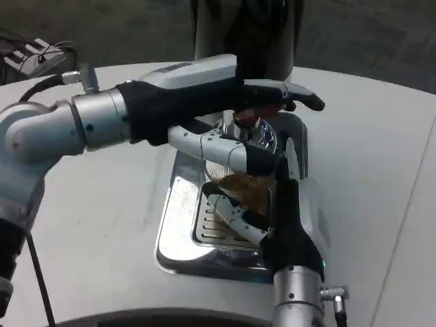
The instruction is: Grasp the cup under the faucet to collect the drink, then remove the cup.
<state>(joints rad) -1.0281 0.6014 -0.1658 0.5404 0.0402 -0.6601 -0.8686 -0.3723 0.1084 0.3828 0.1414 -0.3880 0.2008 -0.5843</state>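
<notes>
Right hand (pixel 272 204) open beside cup (pixel 240 184), label unreadable

Table (pixel 102 225) white. Drip tray (pixel 178 225) shiny silver, slotted grate. Cup (pixel 240 178) clear, amber-brown drink inside. Left hand (pixel 225 92) and right hand (pixel 272 197) white-black; forearms silver. Dispenser (pixel 245 30) dark.

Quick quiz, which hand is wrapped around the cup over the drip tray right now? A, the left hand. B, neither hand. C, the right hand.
B: neither hand; the right hand is open beside the cup over the drip tray, while the left hand reaches across above it at the dispenser.
</notes>
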